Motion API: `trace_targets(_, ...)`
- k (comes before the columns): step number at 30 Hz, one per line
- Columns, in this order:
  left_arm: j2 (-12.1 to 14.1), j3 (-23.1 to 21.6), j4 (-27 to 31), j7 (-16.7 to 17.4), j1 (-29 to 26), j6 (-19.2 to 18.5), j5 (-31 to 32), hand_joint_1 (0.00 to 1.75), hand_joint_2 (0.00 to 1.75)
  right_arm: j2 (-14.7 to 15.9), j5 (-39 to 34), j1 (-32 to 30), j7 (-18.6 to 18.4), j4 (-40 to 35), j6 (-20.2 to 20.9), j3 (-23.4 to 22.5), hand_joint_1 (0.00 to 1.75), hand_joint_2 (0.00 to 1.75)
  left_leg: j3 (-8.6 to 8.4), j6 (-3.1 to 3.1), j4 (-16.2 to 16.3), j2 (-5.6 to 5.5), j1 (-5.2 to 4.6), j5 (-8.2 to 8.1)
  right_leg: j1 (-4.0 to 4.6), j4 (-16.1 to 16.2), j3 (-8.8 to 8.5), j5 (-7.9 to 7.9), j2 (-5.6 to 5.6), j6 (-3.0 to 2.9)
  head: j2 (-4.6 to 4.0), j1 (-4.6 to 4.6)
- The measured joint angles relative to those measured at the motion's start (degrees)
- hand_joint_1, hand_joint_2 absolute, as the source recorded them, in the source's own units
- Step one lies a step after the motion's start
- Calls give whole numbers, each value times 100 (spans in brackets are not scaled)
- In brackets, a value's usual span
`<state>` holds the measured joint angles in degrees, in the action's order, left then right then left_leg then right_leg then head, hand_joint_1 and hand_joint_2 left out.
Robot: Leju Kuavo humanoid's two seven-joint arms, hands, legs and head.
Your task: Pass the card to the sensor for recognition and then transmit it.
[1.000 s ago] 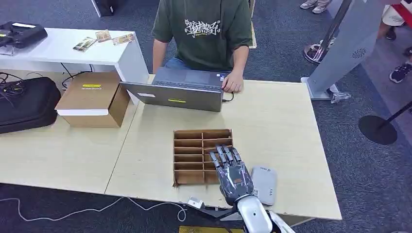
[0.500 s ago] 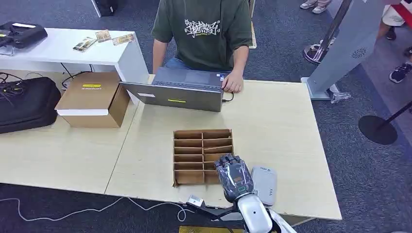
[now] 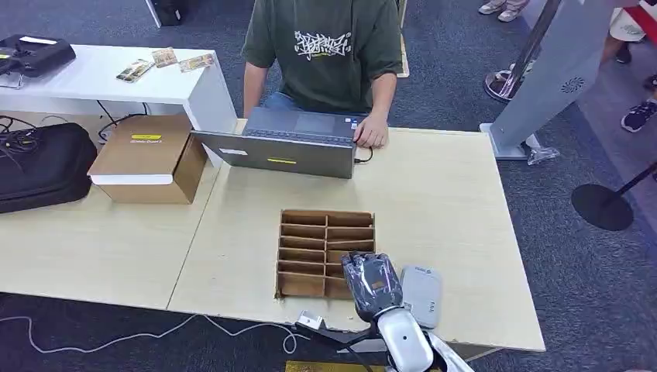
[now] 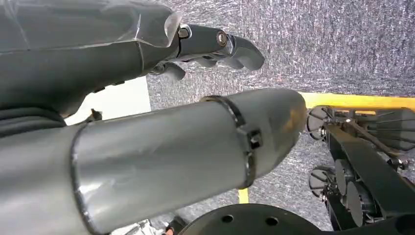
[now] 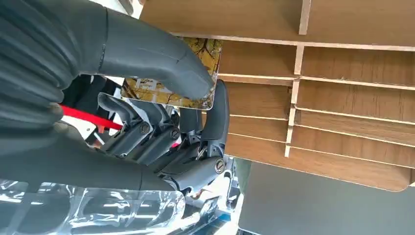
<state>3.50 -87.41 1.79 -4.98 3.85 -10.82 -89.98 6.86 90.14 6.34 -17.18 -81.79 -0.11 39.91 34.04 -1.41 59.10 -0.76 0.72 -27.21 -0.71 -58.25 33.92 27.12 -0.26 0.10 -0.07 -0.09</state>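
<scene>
Card (image 5: pixel 169 93) pinched between thumb and fingers of the right hand (image 3: pixel 372 283) — still in the cardboard divider tray (image 3: pixel 298 256), likely for carrying to the grey sensor (image 3: pixel 421 294) beside it; left hand (image 4: pixel 215 44) hangs loosely curled, holding nothing.

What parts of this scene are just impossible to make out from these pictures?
- Card: right wrist view, mostly covered by the right hand and its thumb.
- Card, head view: hidden under the right hand.
- Grey sensor: markings too small.
- Left hand: its fingers partly hidden behind its own cover.
</scene>
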Motion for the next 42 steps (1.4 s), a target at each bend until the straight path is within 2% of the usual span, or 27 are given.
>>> trace_targets(4,-2,31,0,0,0,0,0,0,0,0,0,-1,2,-2,-24,0,175,175,0,0,0,0,0,0,0,0,0,0,0,0,-2,-2)
trace_targets(8,-9,35,0,0,-1,0,-2,0,0,0,0,14,-171,-11,-302,9,175,175,0,0,0,0,0,0,0,0,0,0,0,0,-2,-2)
trace_targets(13,-24,46,0,-20,-1,4,0,0,0,22,0,123,-759,-197,-835,72,175,175,0,0,0,1,0,0,0,0,0,0,1,0,0,0)
trace_targets(20,-61,61,0,-39,-3,4,-2,0,0,236,0,302,-1748,-862,-1540,136,175,175,-1,0,1,-1,-1,0,0,0,0,-1,-1,0,0,0)
trace_targets(24,-94,63,0,-52,-8,22,0,0,0,439,0,317,-1950,-1304,-2112,83,175,175,-2,0,2,1,-2,0,0,1,1,-1,1,0,-2,-2)
trace_targets(28,-120,63,0,-59,-21,26,0,0,0,459,0,94,-1494,-1654,-2633,-331,175,175,-1,2,2,0,-2,-1,-1,1,1,0,1,1,0,-2)
trace_targets(29,-136,63,0,-68,-22,28,0,0,0,426,-2,-34,-1269,-1731,-2730,-484,175,175,-1,3,2,-2,-2,-2,-1,1,0,1,-2,1,-2,-2)
trace_targets(33,-168,63,0,-120,-57,39,-2,0,0,-69,-2,-548,21,-1945,-3305,-1367,175,175,-1,0,0,5,0,-9,0,0,2,3,5,1,0,-2)
trace_targets(35,-186,63,0,-120,-57,53,0,0,0,-517,-20,-717,703,-1969,-3741,-1813,175,175,-1,0,0,6,3,-9,1,-1,4,3,7,0,0,-2)
trace_targets(37,-199,64,0,-120,-55,72,20,0,0,-899,-116,-760,960,-1967,-3856,-2160,175,175,-3,0,-1,10,4,-8,1,-3,3,3,11,0,-2,-2)
trace_targets(42,-199,63,0,-122,-52,90,105,0,0,-1418,-334,-519,1248,-1771,-3836,-2690,175,175,-5,-1,-2,16,2,-7,1,-4,1,-1,19,-2,0,0)
